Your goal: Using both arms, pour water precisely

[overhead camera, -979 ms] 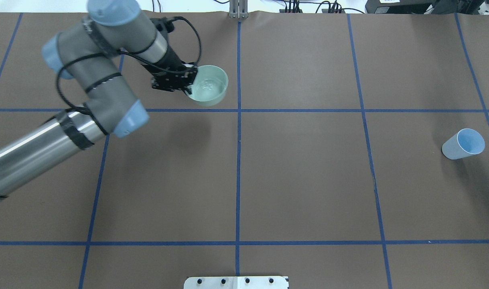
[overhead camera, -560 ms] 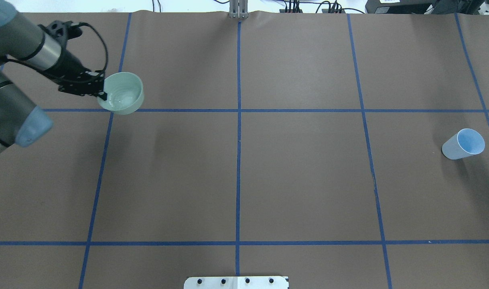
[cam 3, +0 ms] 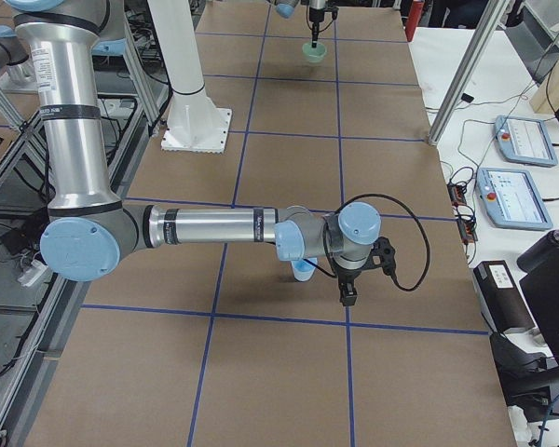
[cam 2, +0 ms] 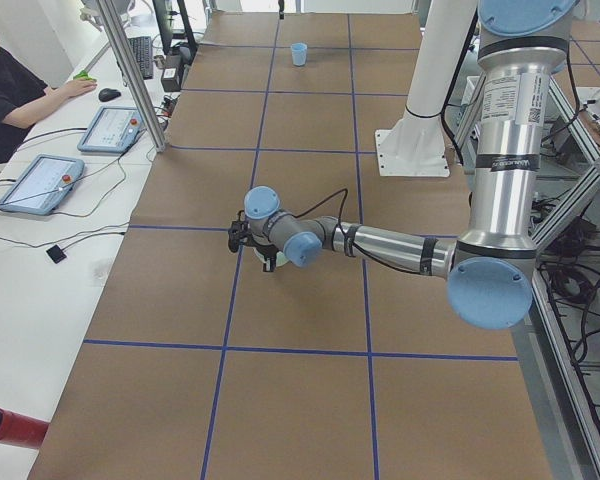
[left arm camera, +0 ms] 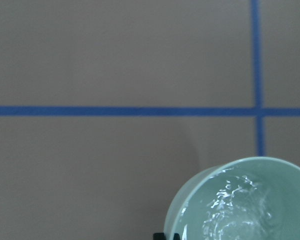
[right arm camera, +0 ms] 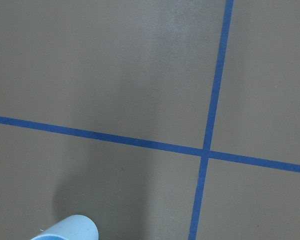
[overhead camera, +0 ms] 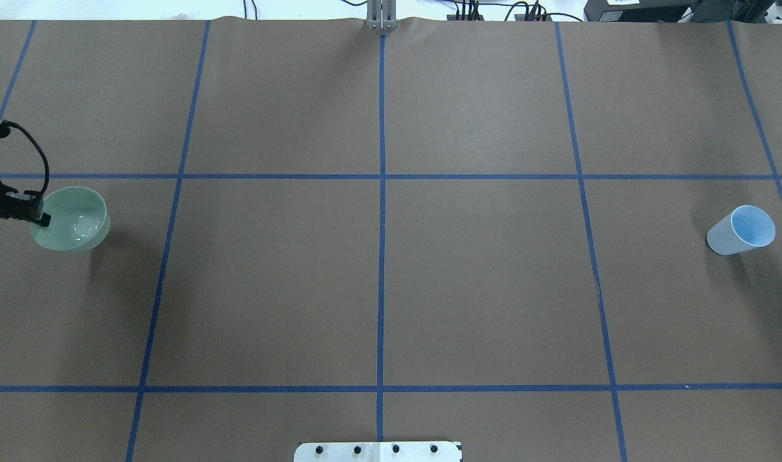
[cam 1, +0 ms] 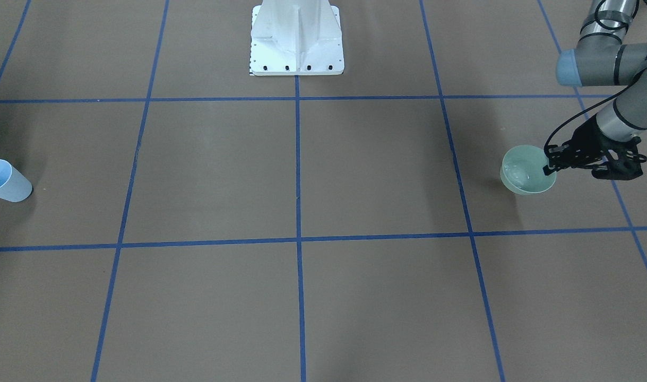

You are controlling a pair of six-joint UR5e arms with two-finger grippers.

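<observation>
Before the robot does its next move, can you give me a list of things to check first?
1. Left gripper is pinching the rim of the green bowl: ok.
2. Water is inside the bowl, with no spill showing on the table: ok.
3. Blue cup is standing with its open end up: ok.
4. Right gripper has hold of the cup: not ok. It hangs beside the cup, and the overhead view shows nothing around the cup.
5. Right gripper is open and ready to grab: cannot tell.
6. Bowl and cup are close enough for pouring: not ok. They are at opposite ends of the table.
</observation>
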